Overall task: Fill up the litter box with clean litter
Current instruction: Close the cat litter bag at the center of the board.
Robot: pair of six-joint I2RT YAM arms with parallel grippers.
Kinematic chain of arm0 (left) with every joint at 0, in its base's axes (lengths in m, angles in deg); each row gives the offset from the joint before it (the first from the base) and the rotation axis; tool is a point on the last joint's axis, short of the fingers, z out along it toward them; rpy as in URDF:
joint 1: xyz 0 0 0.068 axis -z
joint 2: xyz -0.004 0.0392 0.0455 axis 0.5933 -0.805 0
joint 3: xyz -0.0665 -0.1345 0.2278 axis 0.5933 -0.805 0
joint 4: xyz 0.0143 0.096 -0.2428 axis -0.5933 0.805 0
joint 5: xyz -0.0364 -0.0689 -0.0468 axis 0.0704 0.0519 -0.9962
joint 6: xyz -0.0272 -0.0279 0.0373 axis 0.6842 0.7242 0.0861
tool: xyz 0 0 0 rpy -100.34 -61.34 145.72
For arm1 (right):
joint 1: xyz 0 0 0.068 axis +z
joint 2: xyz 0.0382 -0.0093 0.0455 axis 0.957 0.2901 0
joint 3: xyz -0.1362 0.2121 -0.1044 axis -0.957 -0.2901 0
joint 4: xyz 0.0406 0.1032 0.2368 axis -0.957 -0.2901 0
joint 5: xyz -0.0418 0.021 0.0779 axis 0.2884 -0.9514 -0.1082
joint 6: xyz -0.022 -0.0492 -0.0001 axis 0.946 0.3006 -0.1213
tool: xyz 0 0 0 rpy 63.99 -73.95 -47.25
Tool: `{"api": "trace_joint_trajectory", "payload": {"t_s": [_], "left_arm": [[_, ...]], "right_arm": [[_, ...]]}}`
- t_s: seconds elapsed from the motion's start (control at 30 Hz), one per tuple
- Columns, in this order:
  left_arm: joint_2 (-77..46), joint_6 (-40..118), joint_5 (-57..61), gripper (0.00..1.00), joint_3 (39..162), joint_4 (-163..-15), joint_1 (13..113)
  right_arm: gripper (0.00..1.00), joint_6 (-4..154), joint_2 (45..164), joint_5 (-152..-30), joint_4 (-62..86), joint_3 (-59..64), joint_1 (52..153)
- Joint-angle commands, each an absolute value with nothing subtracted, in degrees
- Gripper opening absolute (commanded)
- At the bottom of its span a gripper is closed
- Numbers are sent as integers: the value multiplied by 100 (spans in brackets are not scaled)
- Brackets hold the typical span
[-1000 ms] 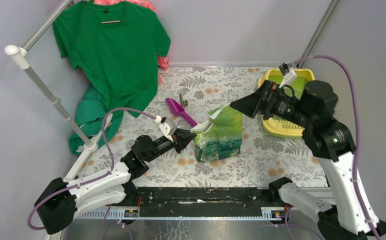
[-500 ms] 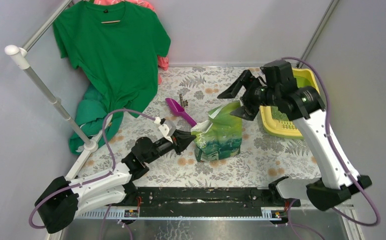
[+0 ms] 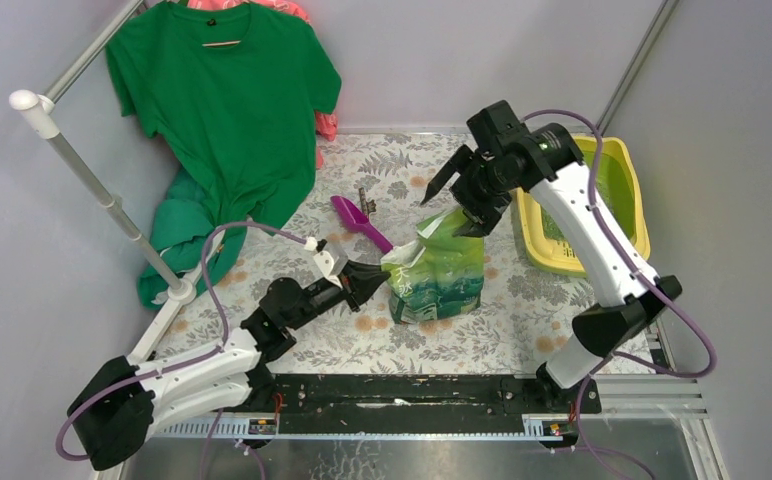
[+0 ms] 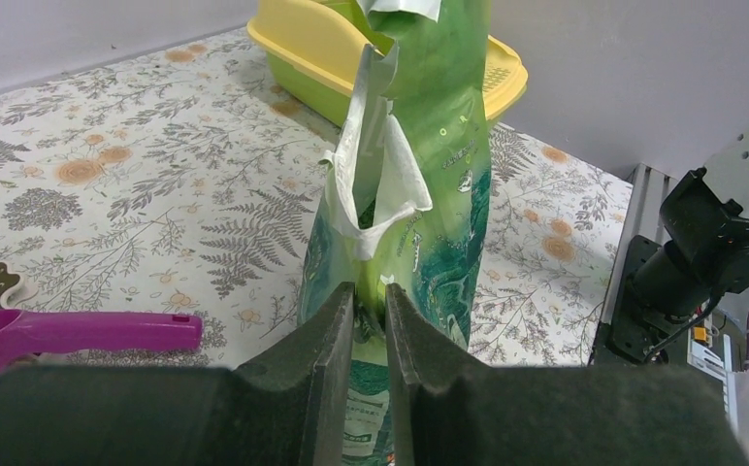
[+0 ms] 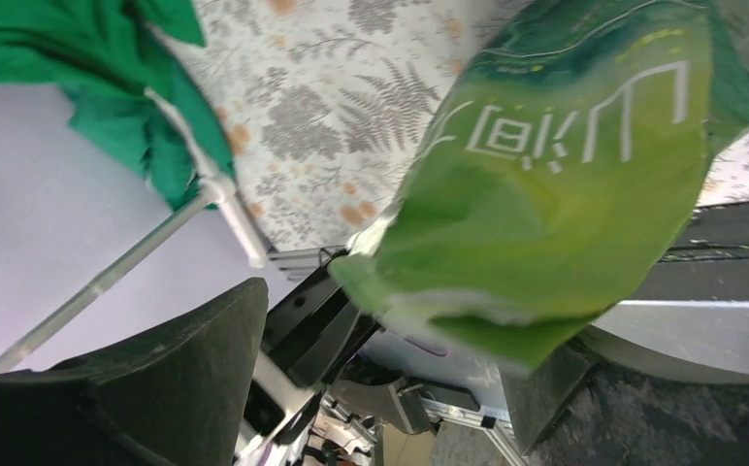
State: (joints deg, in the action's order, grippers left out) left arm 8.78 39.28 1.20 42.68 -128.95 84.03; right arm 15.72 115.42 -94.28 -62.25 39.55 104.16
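**While left hand (image 3: 367, 275) pins the bag (image 3: 440, 270), right hand (image 3: 452, 205) lines up on its top**

The left hand is clamped on the bag's torn edge. Bag stands upright mid-counter (image 3: 522, 320), litter box (image 3: 552, 262) near, on its right. Clean litter not visible, presumably inside the bag. Right hand spread wide, straddling the bag top. Film looks soft and slick, load bottom-heavy: take the crumpled top, expect sag. Versus 1 s ago: right arm swung from over the box to the bag; bag unmoved.

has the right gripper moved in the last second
Yes: the right gripper swung left, off the yellow plastic litter box, to above the glossy green bag.
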Motion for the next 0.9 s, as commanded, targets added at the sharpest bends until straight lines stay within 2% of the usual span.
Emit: {"api": "trace_joint_trajectory", "payload": {"t_s": [0.0, 0.07, 0.23, 0.3, 0.4, 0.6, 0.67, 0.73, 0.8, 0.87], "left_arm": [[1146, 3860, 282, 24, 4140, -13170, 8442], [1269, 3841, 324, 24, 4085, -13139, 8442], [1482, 3802, 412, 24, 3983, -13058, 8442], [1475, 3801, 383, 25, 3976, -13082, 8446], [1385, 3792, 372, 24, 3987, -13124, 8447], [1362, 3853, 310, 24, 4014, -13128, 8439], [1398, 3867, 300, 24, 4029, -13057, 8446], [1433, 3899, 294, 25, 4031, -13017, 8447], [1469, 3942, 246, 25, 4026, -12993, 8442], [1502, 3990, 218, 25, 3997, -12978, 8451]], "right_arm": [[90, 1602, 11800, -8937, -6879, 4222, 10449], [89, 1697, 11940, -8859, -7011, 4314, 10451], [71, 1808, 11898, -8852, -7044, 4145, 10471], [70, 1893, 11813, -8781, -7179, 4010, 10509], [52, 1943, 11536, -8806, -7180, 3586, 10516], [34, 1968, 11071, -8909, -7124, 3135, 10507], [21, 1951, 10882, -8991, -7030, 2938, 10508], [20, 1949, 10651, -9003, -6986, 2784, 10510], [26, 2014, 10514, -9050, -6943, 2708, 10511], [23, 2053, 10377, -9147, -6941, 2619, 10513]]}}
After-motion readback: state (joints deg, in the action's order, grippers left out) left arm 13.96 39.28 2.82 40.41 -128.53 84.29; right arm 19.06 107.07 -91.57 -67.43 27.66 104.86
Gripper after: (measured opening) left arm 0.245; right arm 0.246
